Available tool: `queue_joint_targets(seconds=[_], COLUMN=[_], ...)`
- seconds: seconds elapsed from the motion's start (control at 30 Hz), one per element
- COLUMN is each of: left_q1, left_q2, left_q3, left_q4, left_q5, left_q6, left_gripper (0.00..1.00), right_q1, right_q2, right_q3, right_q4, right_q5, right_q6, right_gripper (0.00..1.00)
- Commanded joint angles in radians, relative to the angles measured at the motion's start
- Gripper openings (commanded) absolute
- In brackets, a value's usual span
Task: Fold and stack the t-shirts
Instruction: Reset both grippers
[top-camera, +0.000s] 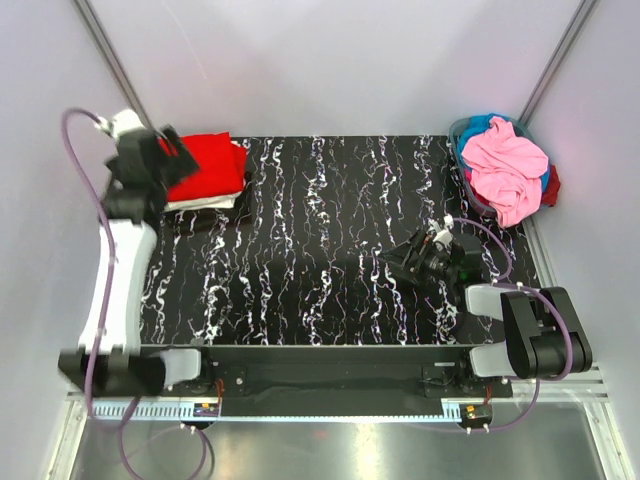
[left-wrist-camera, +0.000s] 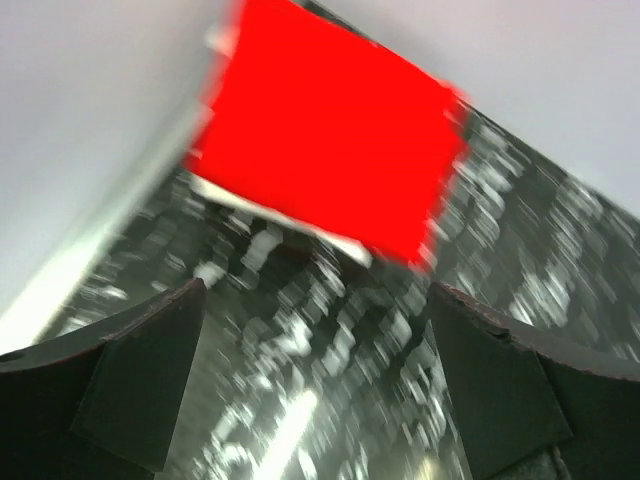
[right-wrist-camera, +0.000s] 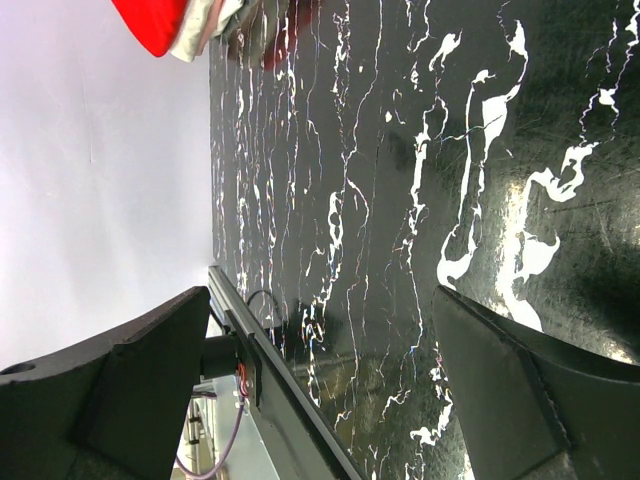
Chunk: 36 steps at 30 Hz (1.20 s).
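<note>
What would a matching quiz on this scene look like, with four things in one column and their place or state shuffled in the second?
Column one:
1. red t-shirt
2. pink t-shirt
3. left jaws
4. right jaws

Column two:
A. crumpled in the basket at the far right
B. open, at the stack in the far left corner
C. folded flat, on top of the stack
D. open, over the bare table towards its right side

Pairs: 1-C, 2-A, 3-B, 4-D
</note>
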Motion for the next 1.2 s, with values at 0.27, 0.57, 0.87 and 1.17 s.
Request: queue_joint_targets(seconds=[0.27, 0.57, 0.87, 1.17], left_q1=[-0.387, -0.456, -0.456, -0.456], left_q2=[-0.47, -0.506, -0.549, -0.521], left_q3=[-0.668, -0.637, -0.658, -0.656], left_q4=[0.152, -0.041, -0.035, -0.043], left_q5=[0.055, 0.077, 0.126, 0.156], left_q6=[-0.071, -0.051, 0.072, 0.072], left_gripper=[0.99, 0.99, 0.99, 0.99], right_q1=[0.004, 0.004, 0.005, 0.004], right_q2=[-0.115, -0.147, -0.132, -0.152], right_q3=[0.018, 0.015, 0.03, 0.036], right_q4=[-0.082, -0.119, -0.152, -0.205], right_q5=[0.045, 0.074, 0.088, 0.122], right_q6=[-0.049, -0.055, -0.057, -0.064], right_gripper=[1.0, 1.0, 1.0, 1.0])
